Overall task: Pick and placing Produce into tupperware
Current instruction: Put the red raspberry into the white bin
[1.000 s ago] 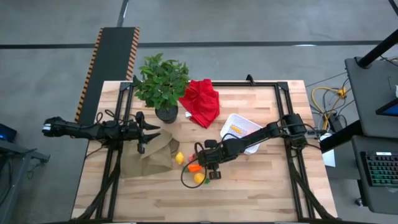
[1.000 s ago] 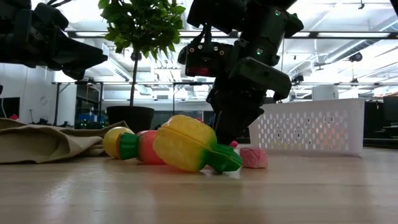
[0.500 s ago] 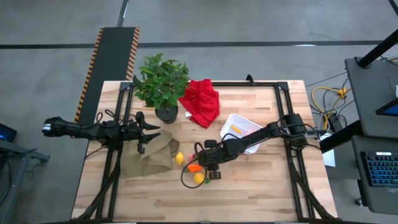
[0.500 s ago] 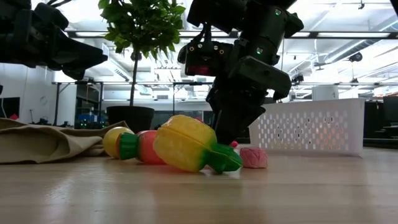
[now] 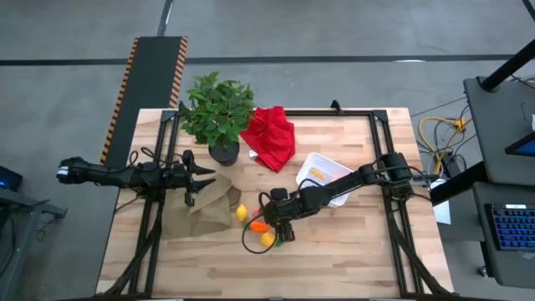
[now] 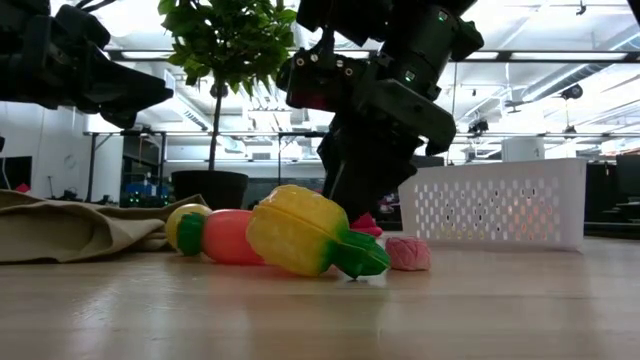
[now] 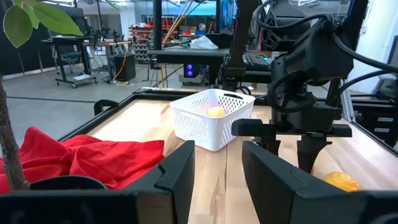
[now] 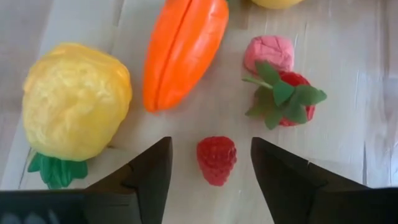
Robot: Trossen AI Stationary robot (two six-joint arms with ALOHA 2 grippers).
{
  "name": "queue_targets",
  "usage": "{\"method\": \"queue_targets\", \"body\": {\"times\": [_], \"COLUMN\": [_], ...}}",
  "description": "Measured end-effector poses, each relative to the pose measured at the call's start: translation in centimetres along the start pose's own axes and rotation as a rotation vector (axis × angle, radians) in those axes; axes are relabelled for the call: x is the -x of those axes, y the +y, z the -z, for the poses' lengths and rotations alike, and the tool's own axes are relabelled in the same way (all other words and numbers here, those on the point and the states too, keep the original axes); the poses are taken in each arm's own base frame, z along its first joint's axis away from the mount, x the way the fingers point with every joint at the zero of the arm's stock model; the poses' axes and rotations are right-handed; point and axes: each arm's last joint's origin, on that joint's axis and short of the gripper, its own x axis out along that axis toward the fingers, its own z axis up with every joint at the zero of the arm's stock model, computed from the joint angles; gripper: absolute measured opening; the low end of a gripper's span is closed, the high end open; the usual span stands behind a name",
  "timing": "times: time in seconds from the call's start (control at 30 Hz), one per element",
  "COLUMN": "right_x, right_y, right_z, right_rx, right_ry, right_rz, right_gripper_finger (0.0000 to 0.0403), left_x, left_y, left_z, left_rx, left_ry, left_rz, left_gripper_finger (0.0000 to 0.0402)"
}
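A pale wooden table (image 5: 351,259) framed by black rails is seen on a grey workshop floor, benches filling the room behind. Beside the white tupperware (image 5: 322,174), the right gripper (image 8: 211,163) is held low over the produce (image 5: 261,227), its fingers spread around a small raspberry (image 8: 216,159) without touching it. At the table's left side, by the potted plant (image 5: 217,113) and tan cloth (image 5: 201,209), the left gripper (image 5: 201,177) is parked open and empty.

A workshop or lab: concrete floor, steel workbenches (image 7: 74,46), ceiling strip lights, a computer keyboard (image 5: 512,227).
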Motion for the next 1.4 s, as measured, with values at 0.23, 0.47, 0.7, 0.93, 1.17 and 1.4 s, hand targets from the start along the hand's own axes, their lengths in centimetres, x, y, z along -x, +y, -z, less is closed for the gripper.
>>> {"method": "queue_targets", "body": {"times": [0.23, 0.47, 0.7, 0.93, 1.17, 1.4], "right_x": [-0.1, -0.2, -0.2, -1.6, -1.6, -1.5], "right_y": [0.0, 0.0, 0.0, 0.0, 0.0, 0.0], "right_z": [0.2, 0.2, 0.2, 0.7, 0.7, 0.5], "right_rx": [0.000, 0.000, -0.001, 0.001, 0.000, 0.006], "right_ry": [0.005, 0.000, 0.000, 0.026, 0.029, 0.036], "right_rz": [0.000, 0.000, -0.001, -0.002, -0.003, -0.002], "right_gripper_finger": [0.0209, 0.0190, 0.0138, 0.0100, 0.0095, 0.0090], "left_x": [0.0, 0.0, 0.0, 0.0, 0.0, 0.0], "left_y": [0.0, 0.0, 0.0, 0.0, 0.0, 0.0], "left_z": [0.0, 0.0, 0.0, 0.0, 0.0, 0.0], "left_rx": [-0.001, -0.001, -0.001, 0.000, 0.000, -0.001], "left_ry": [0.003, 0.003, 0.002, 0.002, 0.002, 0.002], "left_rz": [0.000, 0.000, 0.000, 0.000, 0.000, 0.000], "left_gripper_finger": [0.0121, 0.0121, 0.0121, 0.0121, 0.0121, 0.0121]}}
